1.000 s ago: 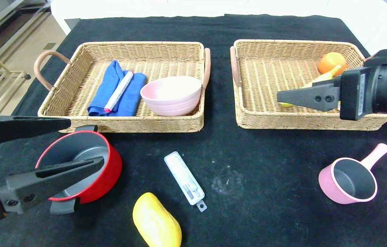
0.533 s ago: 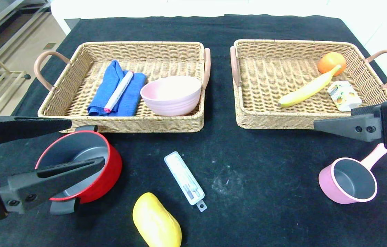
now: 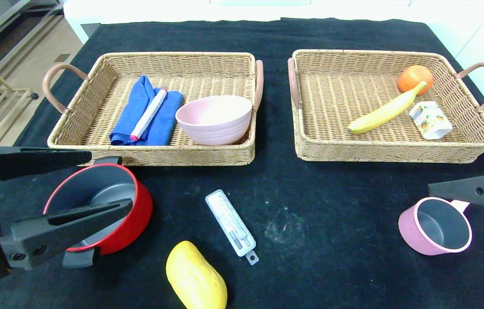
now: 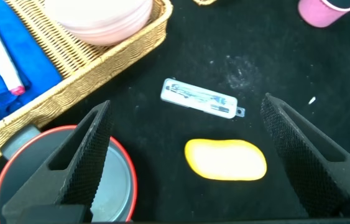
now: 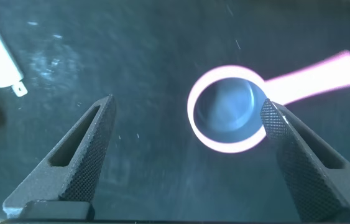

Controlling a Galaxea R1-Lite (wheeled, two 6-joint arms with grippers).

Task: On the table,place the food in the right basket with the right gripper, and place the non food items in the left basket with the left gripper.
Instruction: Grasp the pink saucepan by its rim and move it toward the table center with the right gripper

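In the head view, the left gripper point(image 3: 91, 182) hangs over the red pot point(image 3: 102, 206) with its 2 fingers spread wide apart and holding nothing: one finger crosses the pot's mouth, the other lies beyond the pot's far rim, toward the left basket point(image 3: 156, 156). That basket holds a blue cloth point(image 3: 162, 120), a white marker point(image 3: 149, 113) on top of it, and a pink bowl point(image 3: 214, 119). Off past the fingertips, on the black table point(image 3: 332, 206), lie a white case point(image 3: 231, 223) and a yellow mango point(image 3: 196, 277). At the right edge, 1 finger of the right gripper point(image 3: 435, 191) shows just above the pink saucepan point(image 3: 436, 225); its partner is out of frame. The right basket point(image 3: 379, 152), beyond it, holds an orange point(image 3: 414, 78), a banana point(image 3: 385, 110) and a drink carton point(image 3: 430, 120). In the left wrist view, the left fingers point(image 4: 91, 149) stand wide apart; the mango point(image 4: 225, 160) and case point(image 4: 198, 99) lie between them, and the pot point(image 4: 109, 193) sits under one finger. In the right wrist view, the right fingers point(image 5: 78, 155) are likewise spread and empty, with the saucepan point(image 5: 227, 109) below, close to one finger point(image 5: 299, 162), its handle running out past that finger.
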